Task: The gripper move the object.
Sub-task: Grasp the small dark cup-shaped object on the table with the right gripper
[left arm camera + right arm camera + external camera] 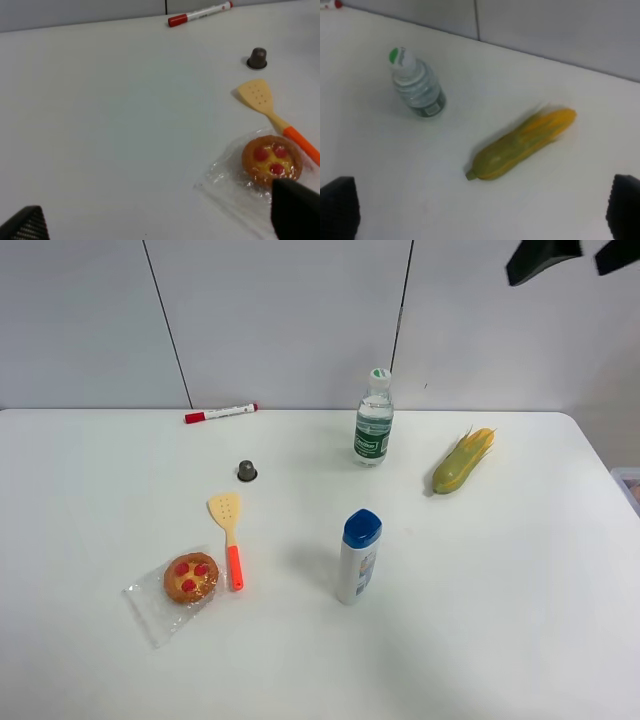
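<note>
On the left half of the table (90, 540), high view: capsule (247, 471) stands rim-down, just beyond the spatula (228, 530) blade and well apart from my right gripper (556, 268), raised at the far right. Left wrist view: my left gripper (160, 227) is spread wide and empty, and the capsule (258, 58) sits ahead of it, past the spatula. My left arm looks nearer. Right wrist view: right gripper (480, 210) is wide open and empty, above corn (522, 142) and bottle (417, 87), with no capsule in sight.
</note>
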Controlling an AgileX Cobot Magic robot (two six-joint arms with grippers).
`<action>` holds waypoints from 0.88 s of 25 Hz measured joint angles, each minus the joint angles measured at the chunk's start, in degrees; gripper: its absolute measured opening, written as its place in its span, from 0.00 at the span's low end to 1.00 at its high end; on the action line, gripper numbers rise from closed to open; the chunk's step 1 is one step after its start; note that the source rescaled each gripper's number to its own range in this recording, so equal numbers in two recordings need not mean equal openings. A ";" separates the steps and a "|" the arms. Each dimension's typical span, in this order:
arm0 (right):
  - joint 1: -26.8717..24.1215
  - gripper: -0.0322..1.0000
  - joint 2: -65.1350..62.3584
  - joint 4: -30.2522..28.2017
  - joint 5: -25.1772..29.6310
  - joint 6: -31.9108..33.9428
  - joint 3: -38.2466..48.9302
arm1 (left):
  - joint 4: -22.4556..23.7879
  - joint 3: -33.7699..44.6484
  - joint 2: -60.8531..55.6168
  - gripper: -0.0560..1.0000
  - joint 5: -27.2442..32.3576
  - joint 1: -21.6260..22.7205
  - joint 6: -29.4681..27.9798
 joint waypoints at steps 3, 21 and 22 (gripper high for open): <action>7.23 1.00 4.85 -1.52 0.00 0.28 -3.95 | 0.00 0.00 0.00 1.00 0.00 0.00 0.00; 31.83 1.00 36.60 -6.06 -9.71 3.06 -23.89 | 0.04 0.00 0.00 1.00 0.00 0.00 0.00; 31.95 1.00 37.83 -6.22 -11.10 3.06 -23.89 | 0.04 0.00 0.00 1.00 0.00 0.00 0.00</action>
